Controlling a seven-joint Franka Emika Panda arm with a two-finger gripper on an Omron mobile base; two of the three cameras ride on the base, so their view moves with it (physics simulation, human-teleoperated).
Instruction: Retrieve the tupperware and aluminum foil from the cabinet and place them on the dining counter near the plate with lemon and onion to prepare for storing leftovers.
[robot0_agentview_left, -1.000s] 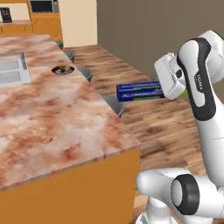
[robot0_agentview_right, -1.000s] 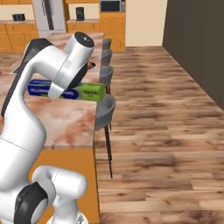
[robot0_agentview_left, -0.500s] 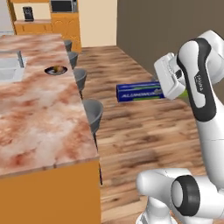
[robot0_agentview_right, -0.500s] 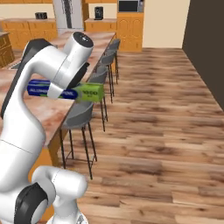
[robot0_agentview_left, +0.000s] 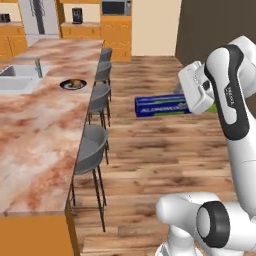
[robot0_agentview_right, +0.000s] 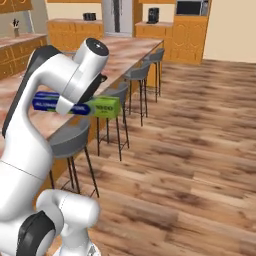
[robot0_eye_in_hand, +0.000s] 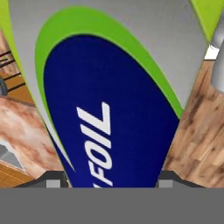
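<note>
The aluminum foil (robot0_agentview_left: 159, 105), a long dark blue box with a green end (robot0_agentview_right: 103, 106), hangs level in the air over the wooden floor, to the right of the stools. My gripper (robot0_agentview_left: 194, 104) is shut on it near the green end, and the arm (robot0_agentview_right: 75, 75) folds over it. In the hand view the foil (robot0_eye_in_hand: 109, 109) stands between the two fingertips (robot0_eye_in_hand: 53, 180). The dark plate (robot0_agentview_left: 73, 84) lies on the dining counter (robot0_agentview_left: 40, 135) near its right edge, with small pieces on it that are too small to tell apart. The tupperware and the cabinet are out of view.
A steel sink (robot0_agentview_left: 15, 82) is set into the counter left of the plate. Several grey stools (robot0_agentview_left: 92, 150) line the counter's right side. Orange base cabinets, a fridge (robot0_agentview_left: 40, 20) and a microwave (robot0_agentview_left: 116, 7) stand at the far wall. Wooden floor lies to the right.
The whole picture has shifted, so the base has moved: the counter now sits further left, with the plate and more stools in view. The foil stays gripped as before.
</note>
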